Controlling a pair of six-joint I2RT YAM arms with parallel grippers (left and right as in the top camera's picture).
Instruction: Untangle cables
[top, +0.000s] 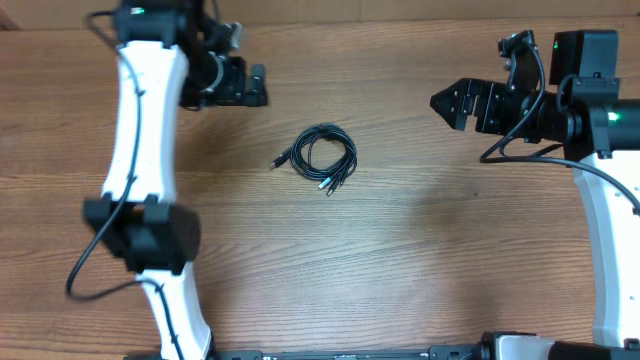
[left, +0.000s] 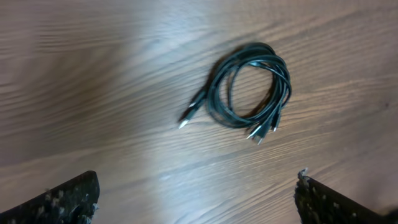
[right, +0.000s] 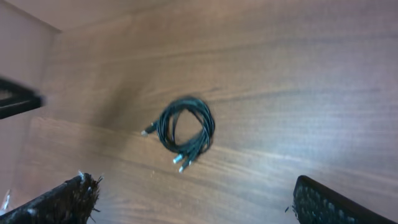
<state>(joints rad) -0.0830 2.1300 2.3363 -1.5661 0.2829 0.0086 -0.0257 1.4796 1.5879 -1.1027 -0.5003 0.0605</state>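
We find the cables (top: 320, 156) gathered in one small coil, lying flat on the wooden table (top: 420, 260). Several thin black cords run round together in a rough ring. They overlap so closely that we cannot tell how many there are or how they cross. On the coil's side toward the left arm, a lone plug (top: 275, 163) pokes outward on a short straight run of cord. From the coil's edge toward the arm bases, a small cluster of plug ends (top: 328, 185) sticks out side by side.

The left tool (top: 262, 86) hangs over the table to the far left of the coil, well apart from it and touching no cord. In the left wrist view its fingers (left: 62, 199) sit in the bottom corners, with the cables (left: 249, 93) in plain sight beyond them. The jaws stand wide apart and grip nothing. Here the lone plug (left: 182, 124) and the plug ends (left: 258, 132) show silver tips.

The right tool (top: 445, 103) hovers to the far right of the coil, also well apart from it. In the right wrist view its fingers (right: 56, 202) likewise frame the cables (right: 185, 129) from the lower corners, spread wide with nothing between them. That picture is blurred, so we make out only the ring and its pale tips.
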